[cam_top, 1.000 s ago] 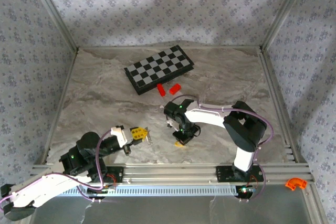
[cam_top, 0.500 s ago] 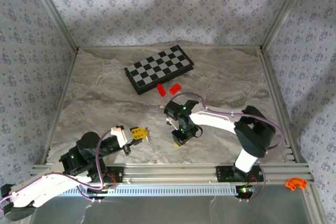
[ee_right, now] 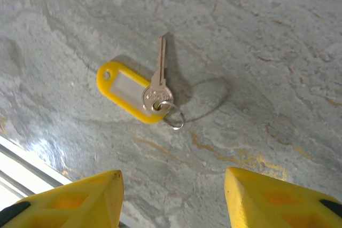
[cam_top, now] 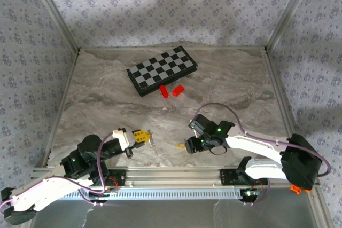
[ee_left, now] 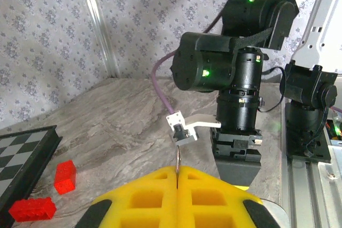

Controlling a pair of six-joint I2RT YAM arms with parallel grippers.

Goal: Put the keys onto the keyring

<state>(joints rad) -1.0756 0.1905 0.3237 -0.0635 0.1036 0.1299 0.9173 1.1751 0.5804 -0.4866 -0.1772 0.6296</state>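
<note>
The key, on its yellow tag, lies flat on the table below the right gripper, whose fingers stand wide apart. Well apart from it, the left gripper pinches the thin keyring. The step looks like key pickup: next, descend and close on the tag

Left gripper pinched shut, arm folded well above the table; right gripper spread wide, facing downward

The metal key is shiny, its plastic tag glossy, the table matt.
</note>
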